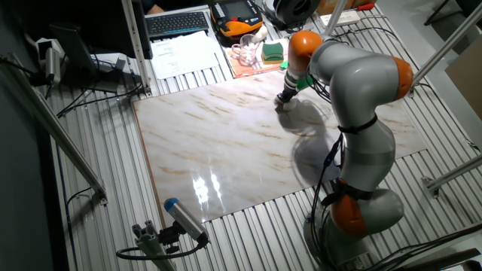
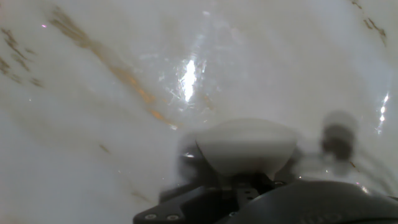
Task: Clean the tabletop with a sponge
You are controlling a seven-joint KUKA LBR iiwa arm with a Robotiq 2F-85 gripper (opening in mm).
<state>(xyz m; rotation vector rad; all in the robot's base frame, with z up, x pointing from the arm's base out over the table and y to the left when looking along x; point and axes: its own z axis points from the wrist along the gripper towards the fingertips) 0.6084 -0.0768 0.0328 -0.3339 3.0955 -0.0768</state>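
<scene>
Nearest the fixed camera, a grey cylinder with a blue cap is mounted on a metal post above the ribbed grey metal desk, just off the near edge of the tabletop. Across that glossy marble slab, my orange-and-silver arm bends over from the right and presses my tool down onto the far part of the tabletop, toward its right side. In the hand view, the sponge appears as a cream-white block clenched in my tool, its rounded face against the shining marble; the picture is blurred, and I cannot make out the fingertips themselves. Beyond the slab's far edge sit a green-and-yellow sponge and a clear glass cup on an orange mat, with a keyboard and papers farther left.
</scene>
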